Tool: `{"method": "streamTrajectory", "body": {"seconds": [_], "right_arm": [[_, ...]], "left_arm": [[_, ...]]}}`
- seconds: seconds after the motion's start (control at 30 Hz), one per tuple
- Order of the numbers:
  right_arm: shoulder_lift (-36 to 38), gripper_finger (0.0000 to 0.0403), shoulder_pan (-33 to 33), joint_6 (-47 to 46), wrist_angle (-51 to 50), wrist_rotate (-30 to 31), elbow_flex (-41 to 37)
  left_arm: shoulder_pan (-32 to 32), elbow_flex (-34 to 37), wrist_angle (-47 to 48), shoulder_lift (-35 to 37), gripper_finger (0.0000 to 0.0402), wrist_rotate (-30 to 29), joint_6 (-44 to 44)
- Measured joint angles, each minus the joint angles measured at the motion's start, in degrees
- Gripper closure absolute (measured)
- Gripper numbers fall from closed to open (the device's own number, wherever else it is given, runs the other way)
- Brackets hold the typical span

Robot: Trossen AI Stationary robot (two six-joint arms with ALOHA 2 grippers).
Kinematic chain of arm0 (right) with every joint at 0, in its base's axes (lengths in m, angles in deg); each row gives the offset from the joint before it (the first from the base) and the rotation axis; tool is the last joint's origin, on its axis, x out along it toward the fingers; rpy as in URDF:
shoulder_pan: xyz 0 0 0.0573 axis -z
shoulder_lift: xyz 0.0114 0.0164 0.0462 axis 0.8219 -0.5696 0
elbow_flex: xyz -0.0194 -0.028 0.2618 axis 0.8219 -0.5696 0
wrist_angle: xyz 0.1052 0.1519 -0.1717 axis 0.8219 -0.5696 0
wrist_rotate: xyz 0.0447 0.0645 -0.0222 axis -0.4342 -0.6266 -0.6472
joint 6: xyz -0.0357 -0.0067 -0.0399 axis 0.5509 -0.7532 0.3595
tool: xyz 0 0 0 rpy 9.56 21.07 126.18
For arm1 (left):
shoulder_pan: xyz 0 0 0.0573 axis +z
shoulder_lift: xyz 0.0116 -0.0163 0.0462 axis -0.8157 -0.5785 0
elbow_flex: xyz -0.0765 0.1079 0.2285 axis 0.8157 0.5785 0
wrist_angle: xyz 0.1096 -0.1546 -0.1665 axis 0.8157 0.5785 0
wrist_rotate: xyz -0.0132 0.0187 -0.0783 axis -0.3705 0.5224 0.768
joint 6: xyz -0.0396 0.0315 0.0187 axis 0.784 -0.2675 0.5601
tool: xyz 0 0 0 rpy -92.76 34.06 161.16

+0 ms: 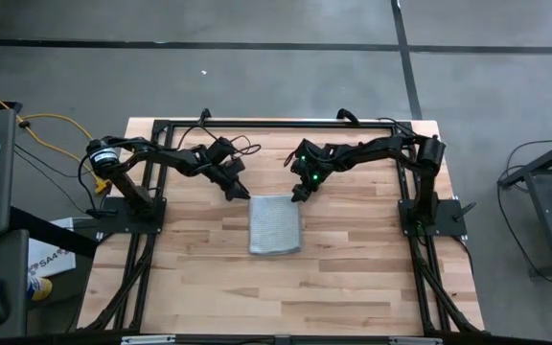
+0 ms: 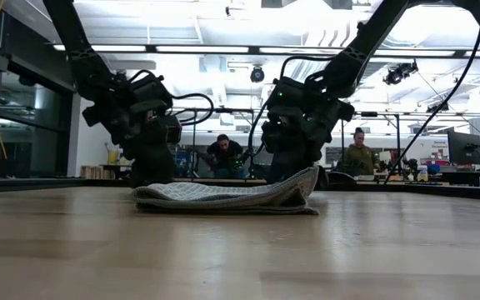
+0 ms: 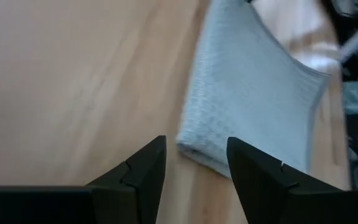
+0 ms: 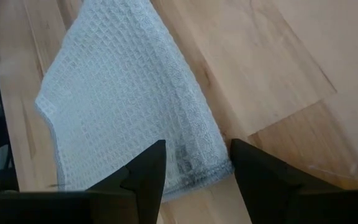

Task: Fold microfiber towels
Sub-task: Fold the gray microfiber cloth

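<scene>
Both jaws open, just beside folded towel (image 1: 275, 225)

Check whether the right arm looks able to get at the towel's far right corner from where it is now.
Probably yes: the right gripper hangs open at that corner of the towel, the corner between its fingers; the left gripper is at the other corner, apart.

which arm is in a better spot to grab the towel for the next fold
Probably the right. The right gripper is open with a corner of the folded towel between its fingers in its wrist view, lifted in the low view. The left gripper is open too, just off the opposite far corner.
</scene>
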Motion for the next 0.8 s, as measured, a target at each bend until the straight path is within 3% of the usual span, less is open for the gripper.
{"method": "streamTrajectory", "body": {"seconds": [0.2, 0.6, 0.8], "right_arm": [[-0.03, 0.0227, -0.17, 0.0, 0.33, -0.32, -0.02], [-0.07, 0.0227, -0.33, -0.17, 0.87, -0.7, -0.07], [-0.07, 0.0227, -0.37, -0.09, 0.85, -0.78, -0.07]], "left_arm": [[0.0, 0.0, 0.09, 0.0, 0.0231, -2.71, 1.37], [-0.31, -0.72, -2.54, -3.61, 0.023, 0.3, 3.01], [-3.5, -4.37, -1.85, -6.84, 0.0191, 0.62, 2.2]]}}
